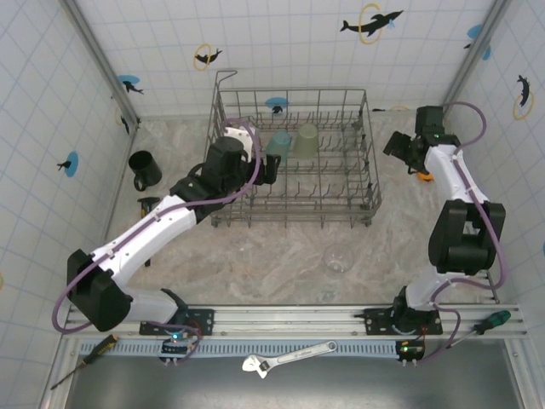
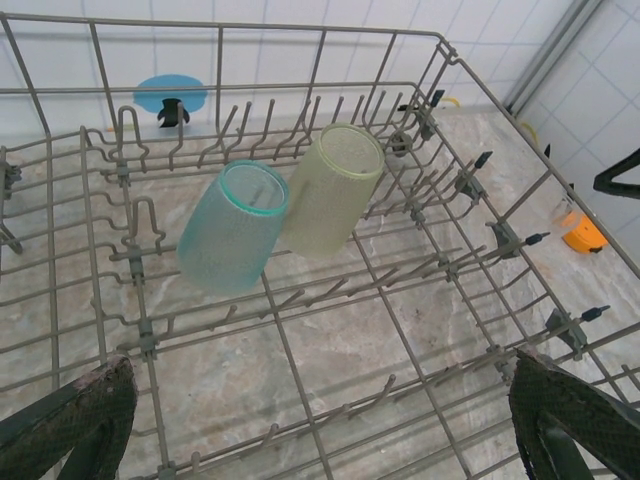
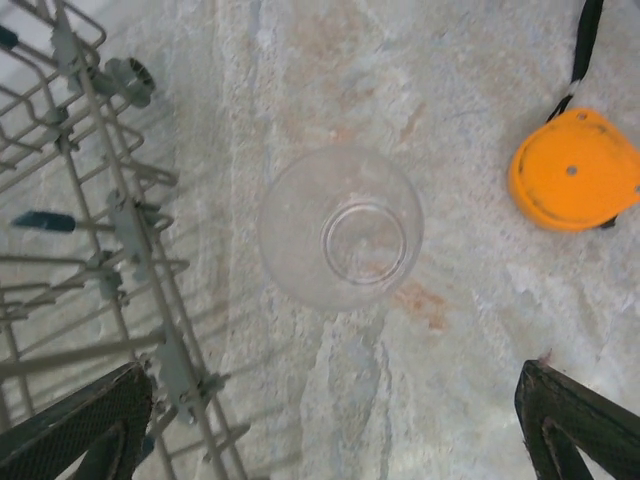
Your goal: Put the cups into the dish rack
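- Grey wire forms the dish rack, which is set toward the back of the marble-patterned table, between the two arms.
- Two of the cups are seen inside the rack near its back wall: a teal tumbler and a pale green tumbler. Both are tilted among the tines and pressed side by side.
- The left gripper is held over the rack's interior, toward its front left. Its jaws are spread wide and nothing is held between them.
- The right gripper is held outside the rack's right wall and is pointed down at the table. Its jaws are likewise spread wide, with nothing gripped.
- A clear tumbler is seen end-on below the right gripper. It is placed on the table just beside the rack's wall and is touched by neither finger.
- A small orange object is seen near that tumbler, on the side away from the rack.
- A second clear tumbler is placed on the table in front of the rack, apart from it.
- A black mug is placed on the table to the left of the rack, close to the tiled wall.
- A wrench is laid on the ledge at the near edge, between the two arm bases.
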Controlling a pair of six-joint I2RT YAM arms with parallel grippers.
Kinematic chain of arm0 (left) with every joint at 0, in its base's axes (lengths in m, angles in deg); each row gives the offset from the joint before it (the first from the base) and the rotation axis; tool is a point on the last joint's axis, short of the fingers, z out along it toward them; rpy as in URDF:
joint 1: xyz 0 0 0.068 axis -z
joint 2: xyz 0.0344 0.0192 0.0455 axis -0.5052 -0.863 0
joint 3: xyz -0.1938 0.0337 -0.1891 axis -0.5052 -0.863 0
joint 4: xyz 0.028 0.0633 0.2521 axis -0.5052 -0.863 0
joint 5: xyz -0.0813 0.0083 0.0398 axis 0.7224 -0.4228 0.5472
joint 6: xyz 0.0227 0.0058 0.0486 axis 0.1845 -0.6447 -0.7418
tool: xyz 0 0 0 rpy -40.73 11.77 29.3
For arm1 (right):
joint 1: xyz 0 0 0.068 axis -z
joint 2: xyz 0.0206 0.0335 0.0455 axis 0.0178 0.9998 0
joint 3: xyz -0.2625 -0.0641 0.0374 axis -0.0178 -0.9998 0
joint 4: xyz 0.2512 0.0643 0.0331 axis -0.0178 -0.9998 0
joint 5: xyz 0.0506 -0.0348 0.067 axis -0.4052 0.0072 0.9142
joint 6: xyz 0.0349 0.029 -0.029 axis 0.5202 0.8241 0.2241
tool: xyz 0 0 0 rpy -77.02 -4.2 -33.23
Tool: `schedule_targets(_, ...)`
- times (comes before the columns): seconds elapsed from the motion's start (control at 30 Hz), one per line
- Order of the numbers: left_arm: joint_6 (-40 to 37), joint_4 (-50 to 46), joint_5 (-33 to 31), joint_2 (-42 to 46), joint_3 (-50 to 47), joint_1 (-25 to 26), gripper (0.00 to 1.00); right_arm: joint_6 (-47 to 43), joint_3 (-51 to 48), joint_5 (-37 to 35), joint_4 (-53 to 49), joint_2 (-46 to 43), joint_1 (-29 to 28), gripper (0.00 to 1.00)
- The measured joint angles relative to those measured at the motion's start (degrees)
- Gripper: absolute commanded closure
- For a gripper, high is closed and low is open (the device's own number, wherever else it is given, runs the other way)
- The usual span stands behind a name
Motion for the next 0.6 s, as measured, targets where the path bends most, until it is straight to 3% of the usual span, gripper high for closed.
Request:
schedule_targets(0.37,0.2,-0.7,0.0,1.0,-1.7,0.0,0.02,-0.5,6.6,-1.2,-0.8,9.3,2.5,0.17)
schedule_targets(0.6,0.3,-1.1,0.0,1.0,-1.8,0.0,0.02,-0.5,7.8,-0.2,-2.1,13.0,2.9,0.31)
